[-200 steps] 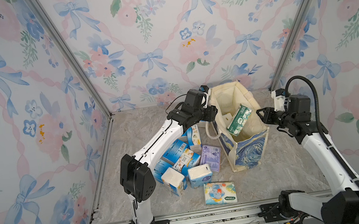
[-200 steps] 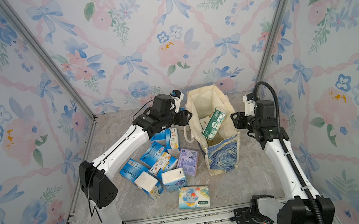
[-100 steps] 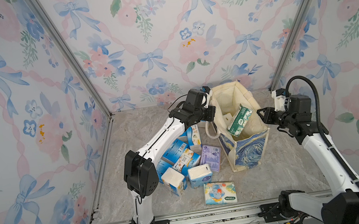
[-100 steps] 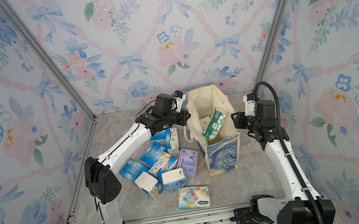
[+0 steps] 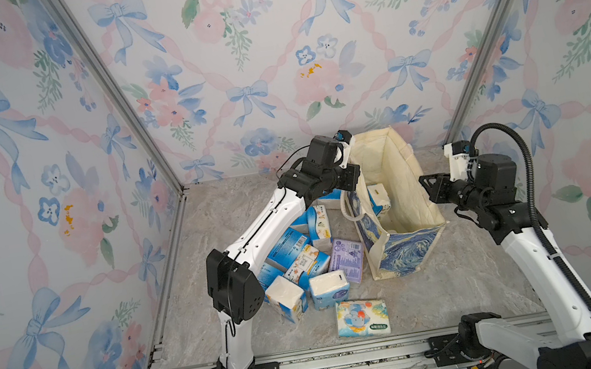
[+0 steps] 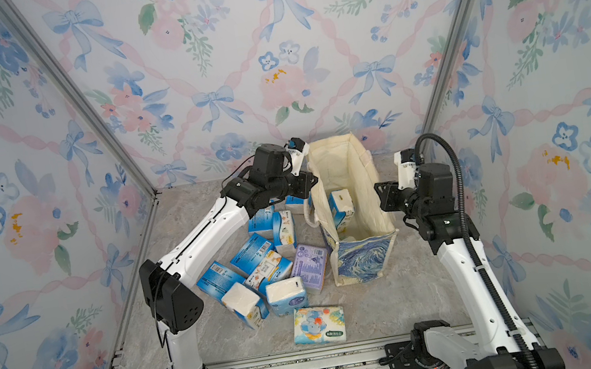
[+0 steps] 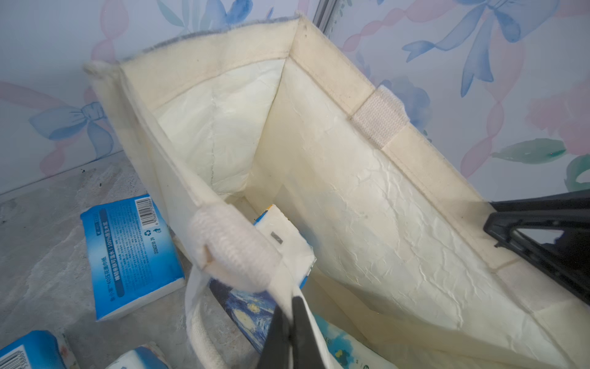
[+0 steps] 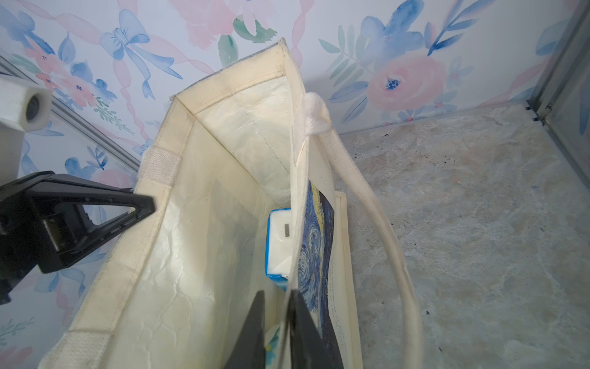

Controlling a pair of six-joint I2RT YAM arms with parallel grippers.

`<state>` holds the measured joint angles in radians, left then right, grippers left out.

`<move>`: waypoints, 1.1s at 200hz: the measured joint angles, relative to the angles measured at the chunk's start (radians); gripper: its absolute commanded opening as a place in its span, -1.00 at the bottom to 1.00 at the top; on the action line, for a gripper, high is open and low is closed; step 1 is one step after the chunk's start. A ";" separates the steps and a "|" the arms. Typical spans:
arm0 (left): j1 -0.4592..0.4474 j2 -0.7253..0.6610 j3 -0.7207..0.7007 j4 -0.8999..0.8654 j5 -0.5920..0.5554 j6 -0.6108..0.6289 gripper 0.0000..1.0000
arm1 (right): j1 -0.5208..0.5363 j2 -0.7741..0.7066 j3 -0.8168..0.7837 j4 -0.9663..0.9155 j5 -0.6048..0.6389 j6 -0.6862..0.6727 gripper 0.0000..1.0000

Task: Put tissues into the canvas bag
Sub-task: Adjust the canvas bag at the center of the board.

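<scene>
Loose tissues (image 5: 298, 261) lie heaped on the marble floor, blue-and-white packs with a lilac pack (image 5: 346, 259) on the side nearest the bag; a flat cartoon-print pack (image 5: 362, 317) lies apart at 6 o'clock of the heap. The heap sits at 7 o'clock of the left gripper (image 5: 354, 184), below its forearm. The left gripper is clenched on the canvas bag (image 5: 401, 253) at its 9 o'clock rim; the left wrist view shows the fingers (image 7: 281, 329) pressed together at the top hem, beside the handle (image 7: 230, 252). The bag stands upright, mouth open, starry print facing 6 o'clock. One blue-and-white pack (image 5: 378, 196) stands on end inside, against the wall the left gripper holds, at about 4 o'clock of that gripper and 9 o'clock of the right one. The right gripper (image 5: 424, 183) is at the 3 o'clock rim; in the right wrist view its fingers (image 8: 255, 319) straddle that wall with a narrow gap. Whether they pinch the canvas, I cannot tell.
</scene>
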<state>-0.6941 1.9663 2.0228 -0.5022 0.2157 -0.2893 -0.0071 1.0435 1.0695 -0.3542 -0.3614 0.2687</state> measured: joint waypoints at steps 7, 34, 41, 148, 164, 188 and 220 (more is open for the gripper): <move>0.001 0.000 0.000 -0.002 -0.002 0.002 -1.00 | 0.003 -0.007 0.000 0.000 0.003 0.000 -0.67; 0.010 0.008 0.001 -0.003 -0.005 0.014 -1.00 | 0.003 -0.029 0.000 -0.001 0.019 0.000 -0.67; 0.015 0.013 0.001 -0.003 -0.004 0.017 -1.00 | 0.004 -0.032 0.000 -0.001 0.023 0.000 -0.67; 0.053 0.051 0.019 0.021 0.036 0.046 -0.21 | 0.008 -0.056 -0.024 -0.019 0.052 0.006 0.08; 0.053 0.049 0.018 0.027 0.031 0.045 0.02 | 0.008 -0.060 -0.024 -0.025 0.056 0.003 0.12; 0.053 0.026 -0.008 0.031 0.012 0.058 0.22 | 0.008 -0.066 -0.024 -0.036 0.060 0.000 0.21; 0.051 -0.068 -0.082 0.033 -0.066 0.070 0.41 | 0.008 -0.075 -0.024 -0.039 0.064 -0.010 0.33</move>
<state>-0.6434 1.8984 1.9408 -0.4690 0.1501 -0.2192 0.0013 0.9684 1.0458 -0.3931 -0.2977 0.2592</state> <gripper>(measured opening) 0.664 0.642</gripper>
